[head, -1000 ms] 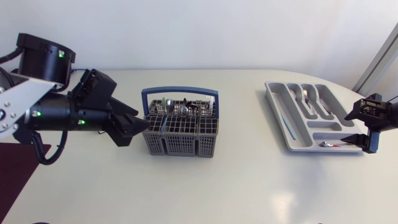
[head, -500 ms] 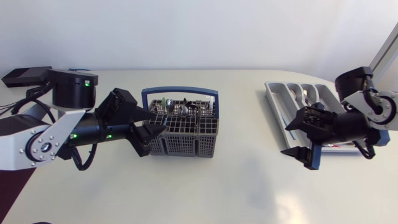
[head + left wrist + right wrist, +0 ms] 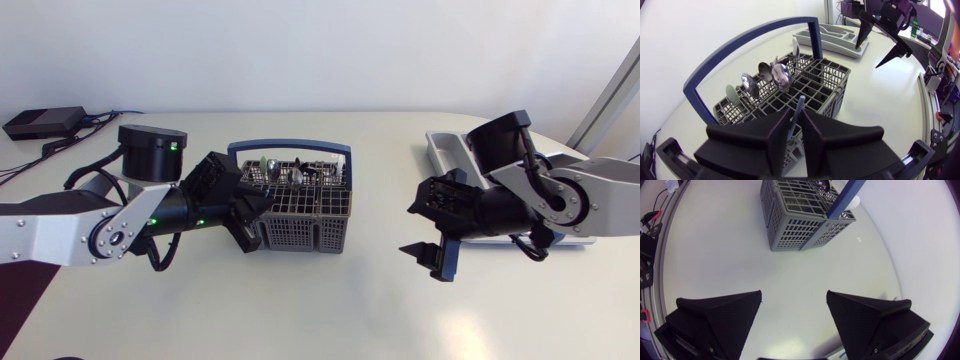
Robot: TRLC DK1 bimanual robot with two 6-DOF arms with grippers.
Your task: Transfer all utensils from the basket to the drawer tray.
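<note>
The grey mesh basket [image 3: 292,218] with a blue arched handle [image 3: 290,147] stands left of the table's middle. Several spoons [image 3: 283,172] stand upright in its rear cells. My left gripper [image 3: 256,206] is at the basket's left end. In the left wrist view it [image 3: 796,115] is shut on a blue-handled utensil [image 3: 799,104] that rises from a front cell. The grey drawer tray [image 3: 441,146] lies at the right, partly hidden by my right arm. My right gripper [image 3: 412,228] hangs open and empty over bare table between basket and tray. The right wrist view has the basket [image 3: 799,215] ahead of its spread fingers [image 3: 725,311].
A flat black box [image 3: 40,122] with cables lies at the table's back left corner. Bare tabletop [image 3: 330,310] stretches in front of the basket and the tray. In the left wrist view the tray [image 3: 834,37] sits beyond the basket, with my right gripper [image 3: 881,39] to the right of it.
My left gripper moved right to the basket and closed on the blue-handled utensil. My right arm swung left from the tray toward the table's middle and stayed open.
</note>
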